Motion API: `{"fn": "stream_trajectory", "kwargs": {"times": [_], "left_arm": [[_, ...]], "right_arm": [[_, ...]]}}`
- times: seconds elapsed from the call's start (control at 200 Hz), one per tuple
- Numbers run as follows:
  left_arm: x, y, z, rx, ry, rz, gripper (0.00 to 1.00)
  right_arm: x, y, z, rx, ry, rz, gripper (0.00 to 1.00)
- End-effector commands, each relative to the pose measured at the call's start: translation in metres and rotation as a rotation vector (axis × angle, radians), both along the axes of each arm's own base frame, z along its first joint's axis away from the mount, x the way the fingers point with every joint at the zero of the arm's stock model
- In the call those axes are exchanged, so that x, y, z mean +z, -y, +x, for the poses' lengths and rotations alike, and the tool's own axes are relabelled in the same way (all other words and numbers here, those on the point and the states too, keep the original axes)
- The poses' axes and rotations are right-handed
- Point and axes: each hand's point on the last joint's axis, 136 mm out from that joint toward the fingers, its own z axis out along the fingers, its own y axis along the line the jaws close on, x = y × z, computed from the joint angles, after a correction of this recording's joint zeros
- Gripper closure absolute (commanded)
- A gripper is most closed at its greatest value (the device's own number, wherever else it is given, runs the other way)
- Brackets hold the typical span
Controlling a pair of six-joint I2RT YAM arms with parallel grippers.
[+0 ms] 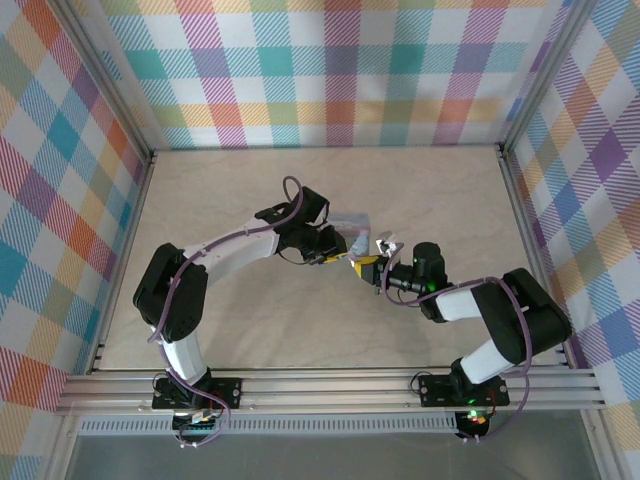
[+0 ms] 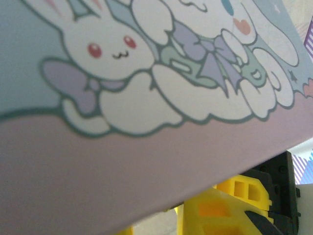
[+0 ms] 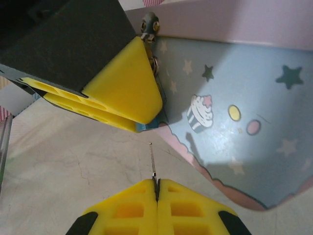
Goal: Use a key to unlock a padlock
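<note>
In the right wrist view my right gripper [image 3: 157, 188] is shut on a thin silvery key [image 3: 152, 159], whose blade points away from me towards the padlock. Only a small dark-blue corner of the padlock [image 3: 146, 126] shows, under the yellow fingers [image 3: 122, 83] of my left gripper, which is shut on it. The key tip stops a short way below the lock and does not touch it. From above, both grippers meet at mid-table, left gripper [image 1: 350, 262] and right gripper [image 1: 376, 272]. The lock hangs against the pale blue tin [image 3: 234, 112].
The tin's cartoon lid [image 2: 146, 73] sits very close to the left wrist camera, with a yellow finger [image 2: 220, 210] below it. In the top view the tin [image 1: 352, 232] lies just behind the grippers. Plaid walls and metal rails [image 1: 330, 385] border the beige table [image 1: 250, 330].
</note>
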Motion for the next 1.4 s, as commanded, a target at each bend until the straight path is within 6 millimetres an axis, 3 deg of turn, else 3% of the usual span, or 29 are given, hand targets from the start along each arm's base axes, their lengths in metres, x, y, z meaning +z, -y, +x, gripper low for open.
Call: {"fn": "stream_trajectory", "kwargs": {"times": [0.0,0.22,1.145,1.4], "left_arm": [[0.026,0.002,0.001,-0.029,0.063,-0.051,0.85],[0.025,0.002,0.002,-0.026,0.061,-0.050,0.85],[0.022,0.002,0.001,-0.022,0.057,-0.054,0.85],[0.022,0.002,0.001,-0.021,0.056,-0.054,0.85]], "right_arm": [[0.009,-0.010,-0.002,0.049,0.019,0.035,1.00],[0.005,-0.015,-0.006,0.069,0.006,0.035,1.00],[0.004,-0.016,0.014,0.011,0.008,0.035,1.00],[0.013,-0.017,0.017,0.001,0.023,0.069,1.00]]}}
